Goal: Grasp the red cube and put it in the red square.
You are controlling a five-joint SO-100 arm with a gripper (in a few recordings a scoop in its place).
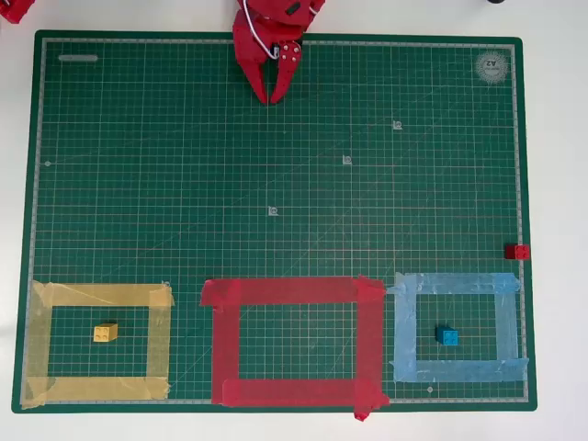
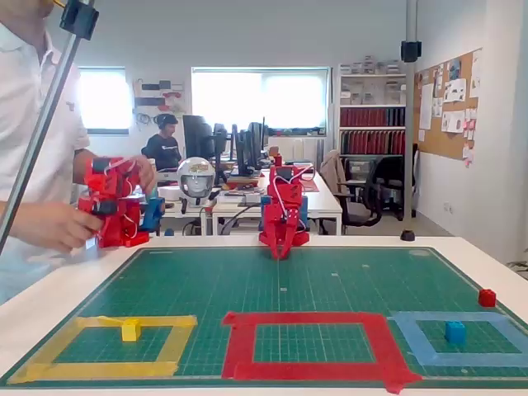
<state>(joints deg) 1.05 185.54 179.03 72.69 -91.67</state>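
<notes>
The red cube point(image 1: 517, 251) point(image 2: 487, 297) sits at the right edge of the green mat, just above the light blue tape frame. The red square point(image 1: 292, 292) point(image 2: 309, 318) of wide red tape lies at the mat's front middle, with nothing inside it. My red gripper point(image 1: 275, 95) point(image 2: 280, 252) hangs at the far middle edge of the mat, fingertips together and pointing down, shut on nothing. It is far from the cube.
A yellow cube point(image 1: 105, 333) point(image 2: 130, 330) lies inside the yellow tape frame point(image 1: 101, 295) on the left. A blue cube point(image 1: 447, 336) point(image 2: 454, 332) lies inside the light blue tape frame point(image 1: 455, 284) on the right. The green mat point(image 1: 276, 184) covers the white table.
</notes>
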